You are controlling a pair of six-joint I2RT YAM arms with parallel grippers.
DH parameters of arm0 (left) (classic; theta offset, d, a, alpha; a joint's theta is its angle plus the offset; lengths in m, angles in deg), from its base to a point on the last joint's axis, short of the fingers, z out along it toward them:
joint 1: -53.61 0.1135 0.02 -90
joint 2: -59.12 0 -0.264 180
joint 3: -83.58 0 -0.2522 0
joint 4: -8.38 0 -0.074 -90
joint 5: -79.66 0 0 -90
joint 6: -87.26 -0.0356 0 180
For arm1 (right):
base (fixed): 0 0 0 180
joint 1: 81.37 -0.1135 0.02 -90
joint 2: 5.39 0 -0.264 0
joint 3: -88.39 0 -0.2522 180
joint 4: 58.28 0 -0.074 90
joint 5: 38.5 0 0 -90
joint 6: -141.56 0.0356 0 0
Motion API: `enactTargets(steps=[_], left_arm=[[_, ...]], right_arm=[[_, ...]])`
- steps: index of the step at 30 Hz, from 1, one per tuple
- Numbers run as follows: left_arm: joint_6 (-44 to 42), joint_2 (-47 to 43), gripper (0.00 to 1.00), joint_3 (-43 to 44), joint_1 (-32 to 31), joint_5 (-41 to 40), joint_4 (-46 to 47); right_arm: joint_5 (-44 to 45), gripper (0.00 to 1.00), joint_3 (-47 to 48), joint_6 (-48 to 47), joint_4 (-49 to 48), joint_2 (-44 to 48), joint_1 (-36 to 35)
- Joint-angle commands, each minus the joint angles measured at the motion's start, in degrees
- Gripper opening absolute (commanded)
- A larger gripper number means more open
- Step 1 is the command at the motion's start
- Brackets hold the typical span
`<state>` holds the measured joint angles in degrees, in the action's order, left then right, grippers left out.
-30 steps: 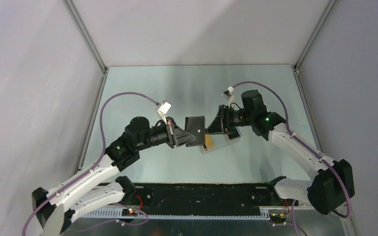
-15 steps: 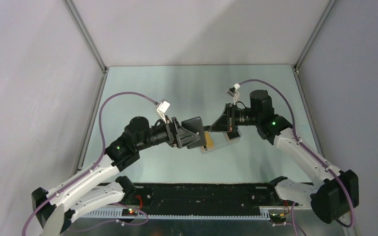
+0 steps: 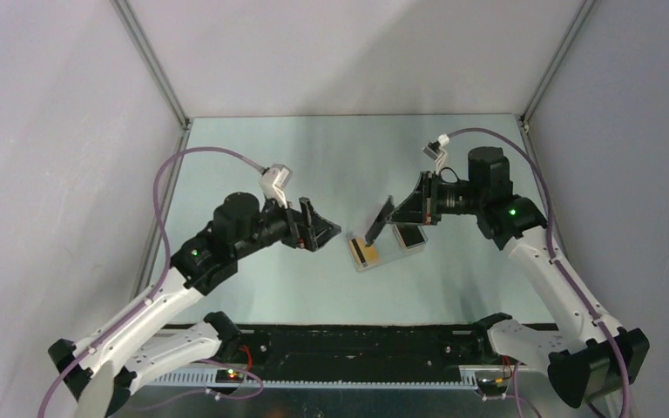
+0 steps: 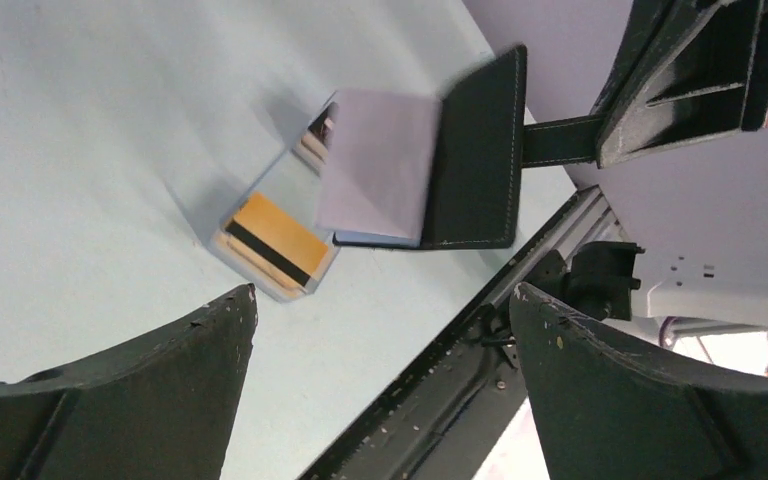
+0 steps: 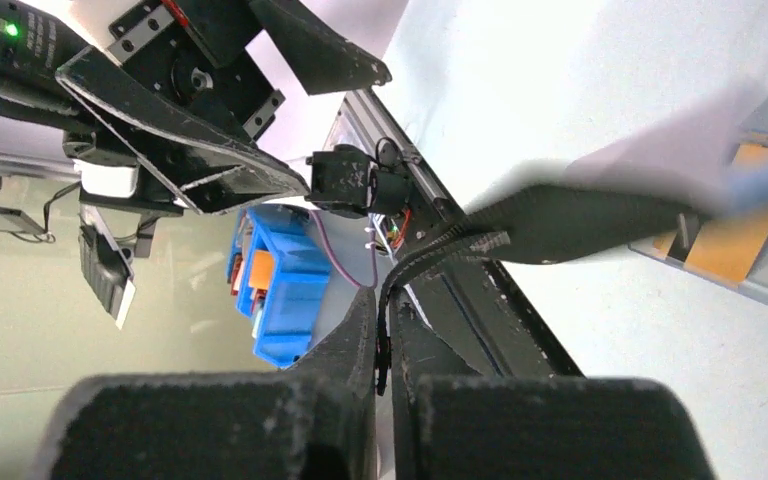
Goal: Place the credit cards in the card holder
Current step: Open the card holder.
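Top external: our right tool [image 3: 399, 214] clamps the card holder [image 3: 378, 222] open for loading; left tool [image 3: 324, 233], at its 9 o'clock, stands apart.

Both my arms are built alike: long white shell links [image 3: 139, 313], black base housings, and black cylindrical motor joints [image 3: 235, 213], each with a small green light [image 3: 511, 210]. A purple cable [image 3: 174, 165] runs along each arm to a pale connector plug [image 3: 274, 178]. My left gripper [image 3: 322, 233] and right gripper [image 3: 399, 222] have matte black wedge-shaped fingers [image 4: 140, 400], grainy and speckled pale at the edges.
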<state>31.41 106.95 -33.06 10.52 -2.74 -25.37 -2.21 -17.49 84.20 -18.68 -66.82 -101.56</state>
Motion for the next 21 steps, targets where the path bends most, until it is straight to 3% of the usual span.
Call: enactTargets(steps=[1,6,21], left_arm=[[-13.00,1.27,1.00,5.56,0.19,4.91,-3.24],[-19.96,3.97,1.00,8.31,0.18,14.49,-3.34],[-33.20,11.06,0.96,11.85,0.28,32.57,-3.13]], right_arm=[[-3.77,0.00,6.29,-4.10,7.85,-0.33,-0.15],[-10.18,0.00,8.63,-4.33,7.85,-0.76,-0.21],[-32.45,0.00,9.05,-8.70,6.22,-0.98,0.36]])
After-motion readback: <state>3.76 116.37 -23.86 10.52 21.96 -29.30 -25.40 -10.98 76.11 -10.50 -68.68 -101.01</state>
